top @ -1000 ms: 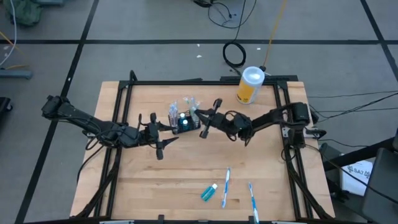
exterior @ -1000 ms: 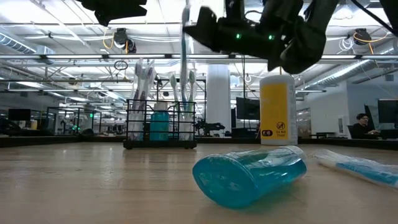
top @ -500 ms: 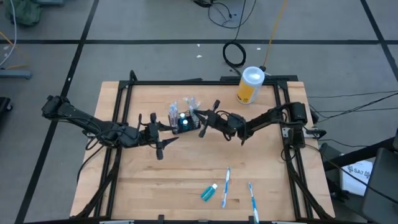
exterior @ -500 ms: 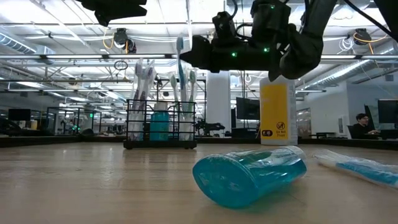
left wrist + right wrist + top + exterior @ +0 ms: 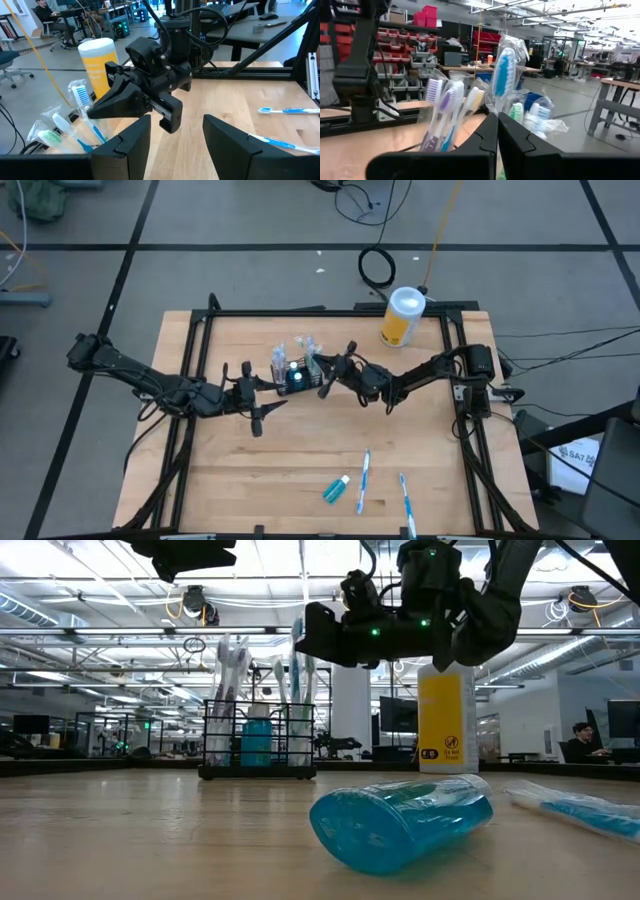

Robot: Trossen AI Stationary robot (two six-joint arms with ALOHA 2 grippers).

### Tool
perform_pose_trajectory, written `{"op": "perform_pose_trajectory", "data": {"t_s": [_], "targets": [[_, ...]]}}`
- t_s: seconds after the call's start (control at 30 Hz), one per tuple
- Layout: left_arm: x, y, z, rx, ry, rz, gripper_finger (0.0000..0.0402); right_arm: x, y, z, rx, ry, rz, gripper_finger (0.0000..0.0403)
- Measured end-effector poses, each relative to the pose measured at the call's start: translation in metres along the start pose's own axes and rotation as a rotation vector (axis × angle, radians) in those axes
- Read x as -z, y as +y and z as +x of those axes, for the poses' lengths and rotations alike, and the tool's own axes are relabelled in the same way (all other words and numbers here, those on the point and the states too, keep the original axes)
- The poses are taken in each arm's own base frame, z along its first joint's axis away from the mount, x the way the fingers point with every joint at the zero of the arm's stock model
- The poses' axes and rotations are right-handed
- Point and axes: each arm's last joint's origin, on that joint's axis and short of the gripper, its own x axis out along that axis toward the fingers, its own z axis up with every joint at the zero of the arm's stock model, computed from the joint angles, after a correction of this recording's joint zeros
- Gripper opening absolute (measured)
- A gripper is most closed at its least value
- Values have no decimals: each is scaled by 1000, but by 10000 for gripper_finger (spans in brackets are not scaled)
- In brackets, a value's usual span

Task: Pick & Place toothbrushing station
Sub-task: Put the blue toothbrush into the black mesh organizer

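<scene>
The black wire-mesh caddy (image 5: 292, 376) stands left of the table's middle, holding several upright toothbrushes and a teal tube (image 5: 256, 740). My right gripper (image 5: 319, 376) is at the caddy's right side, shut on a wrapped blue-and-white toothbrush (image 5: 502, 70) that stands upright over the caddy (image 5: 258, 738). My left gripper (image 5: 265, 402) waits open and empty just left and near of the caddy; its wrist view (image 5: 175, 125) looks at my right gripper. A teal toothpaste tube (image 5: 337, 488) and two toothbrushes (image 5: 364, 478) (image 5: 405, 498) lie near the front edge. My right gripper pinches the toothbrush's handle (image 5: 499, 104) below the head between its two fingers. The fingers come about level from the table's right side and lie across the brush. The brush stands upright, head up (image 5: 297, 635), its lower part reaching down among the caddy's brushes.
A yellow canister with a white lid (image 5: 402, 317) stands at the back right. In the low view the teal tube (image 5: 400, 820) and a wrapped toothbrush (image 5: 585, 812) lie close in front. A black frame (image 5: 330, 310) rims the table.
My right gripper has moved a little toward the table's left, to the caddy, and gone down. The toothbrush it holds has stayed upright and now stands lower, among the caddy's brushes.
</scene>
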Motion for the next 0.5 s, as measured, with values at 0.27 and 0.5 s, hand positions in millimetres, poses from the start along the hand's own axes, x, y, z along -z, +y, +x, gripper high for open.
{"op": "perform_pose_trajectory", "data": {"t_s": [0.27, 0.5], "targets": [[0, 0, 0, 0, 0, 0, 189, 7, 1, 0, -5, 67, 73, 1], [0, 0, 0, 0, 0, 0, 189, 15, 1, -1, -9, 146, 78, 1]]}}
